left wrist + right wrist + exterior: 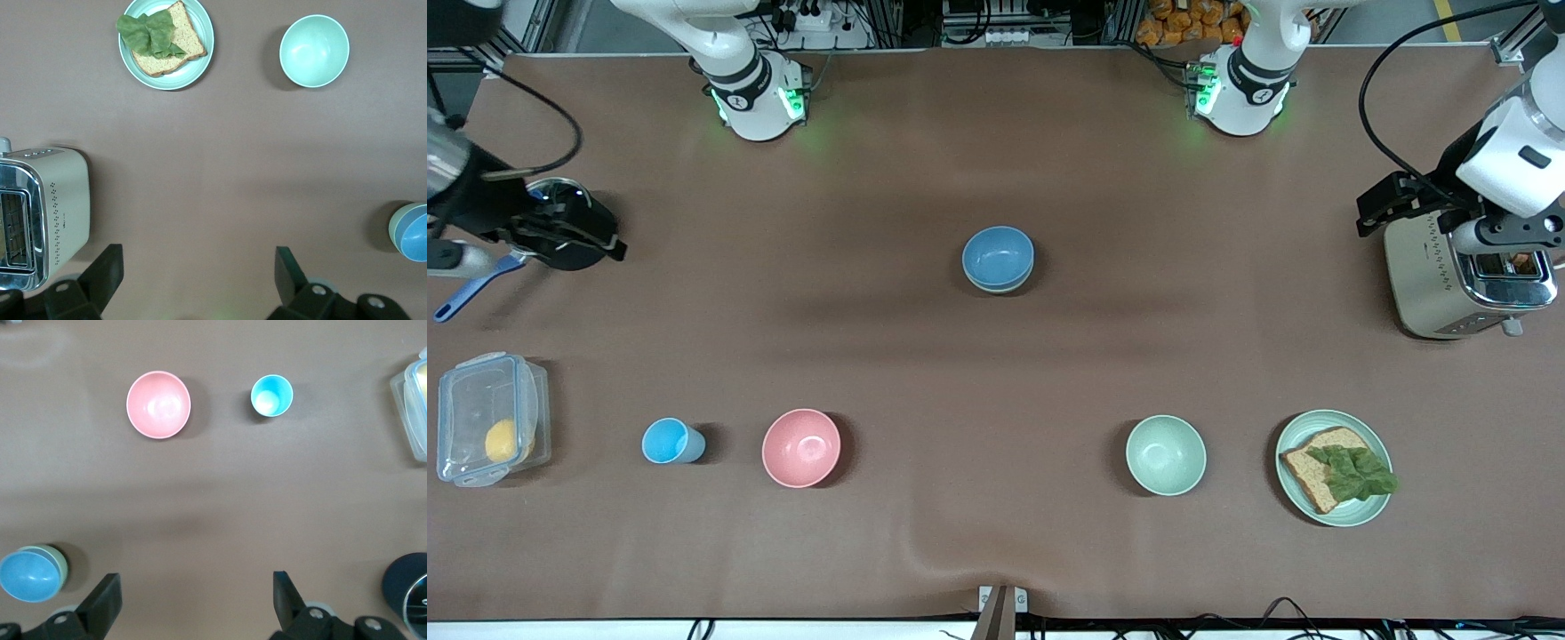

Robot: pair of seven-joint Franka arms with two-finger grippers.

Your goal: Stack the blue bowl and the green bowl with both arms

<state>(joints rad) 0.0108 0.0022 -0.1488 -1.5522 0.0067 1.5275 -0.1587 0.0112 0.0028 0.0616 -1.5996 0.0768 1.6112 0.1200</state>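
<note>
The blue bowl (998, 254) sits nested inside a pale green bowl (1001, 287) at the middle of the table; only the green rim shows under it. The stack also shows in the left wrist view (415, 235) and in the right wrist view (27, 577). A look-alike green bowl (1165, 454) stands alone nearer to the front camera, also in the left wrist view (313, 51). My left gripper (198, 267) is open and empty, high over the toaster's end of the table (1503, 233). My right gripper (195, 587) is open and empty, high over the black pot's end (525, 233).
A toaster (1463, 280) stands at the left arm's end. A green plate with bread and lettuce (1334, 468) lies beside the lone green bowl. A pink bowl (801, 447), a light-blue cup (667, 441), a clear box (487, 418) and a black pot (574, 233) are toward the right arm's end.
</note>
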